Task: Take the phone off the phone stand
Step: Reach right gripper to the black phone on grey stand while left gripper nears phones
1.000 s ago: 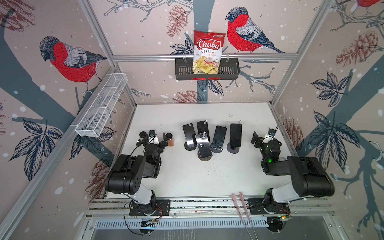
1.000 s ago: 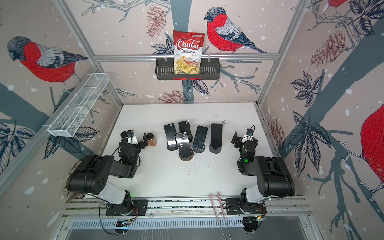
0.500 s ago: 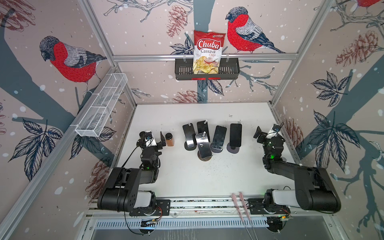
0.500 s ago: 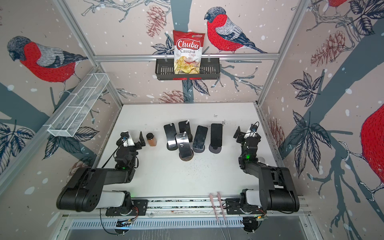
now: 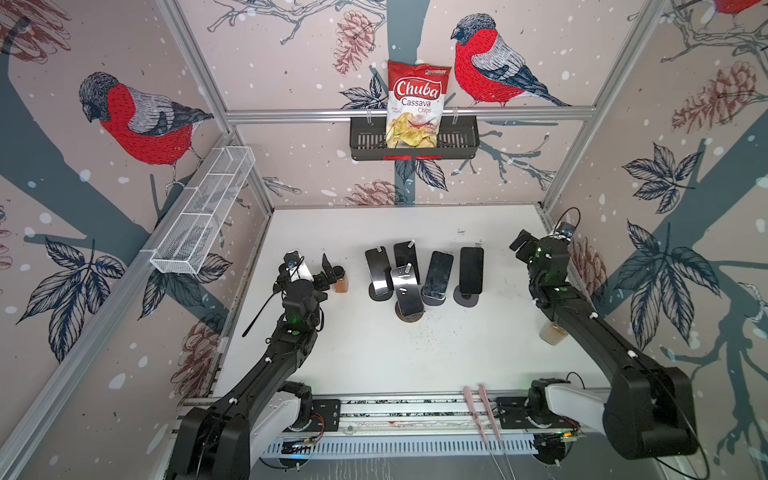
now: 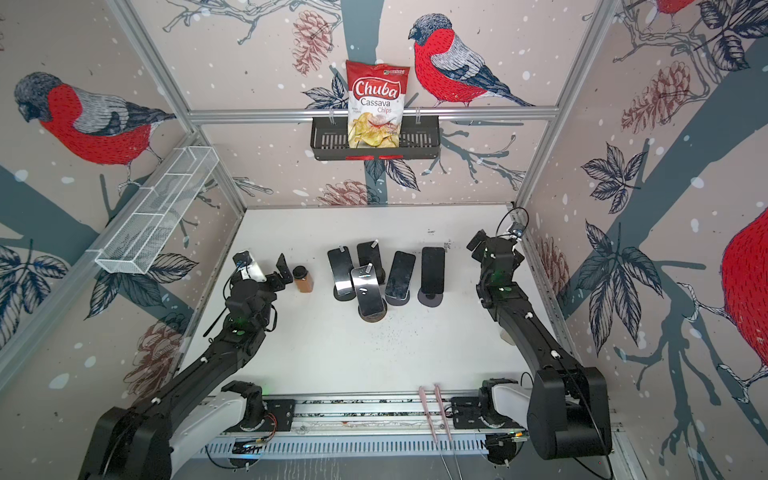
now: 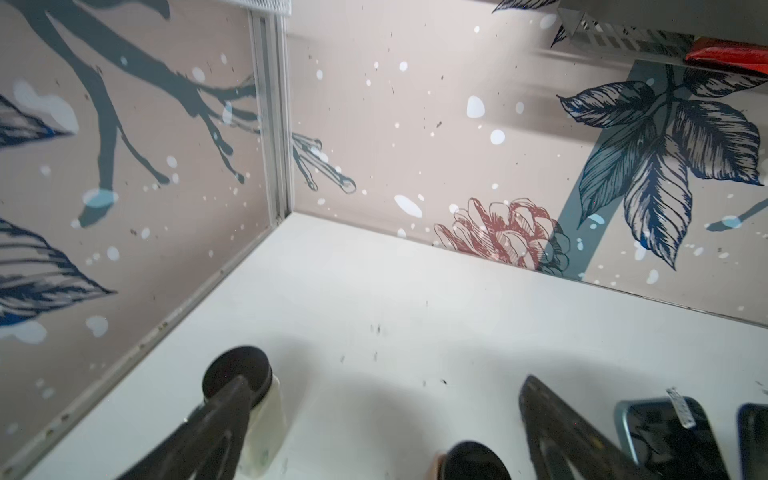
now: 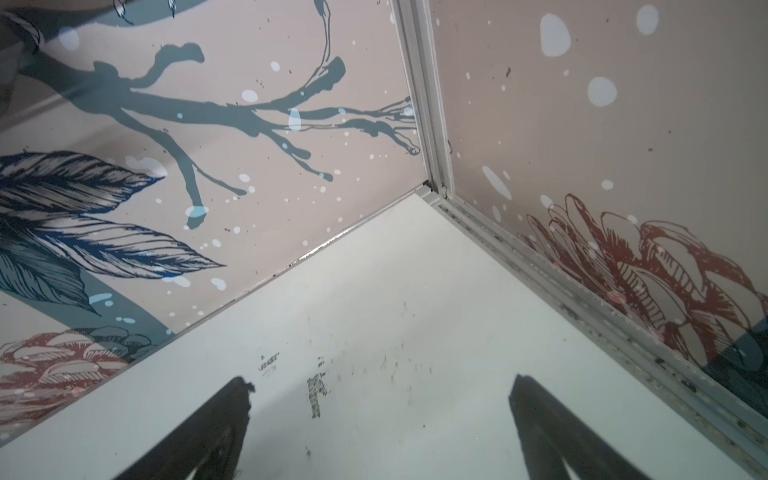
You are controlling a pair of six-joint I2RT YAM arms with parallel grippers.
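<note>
In the middle of the white surface a cluster of five phone stands carries five phones, each leaning upright on its own stand. In both top views none has been lifted, so to my eye the job has not yet begun in earnest. Left of the cluster the left claw hovers with its jaws spread wide and nothing between them. A brown jar stands between it and the cluster. Right of the cluster, well apart from it, the right claw hangs just as wide and just as empty.

Through the left wrist camera, the fingers splay over bare surface. The brown jar's black lid shows between them, and two of the cluster's phones peek in beyond one finger, untouched. A pale jar sits behind the other finger.

Through the right wrist camera, the parted fingers frame only scuffed surface and a corner of the enclosure; the cluster is out of sight.

I'd judge everything is left to do: choose a phone, reach the cluster, close on the phone, and lift it clear of its stand.
</note>
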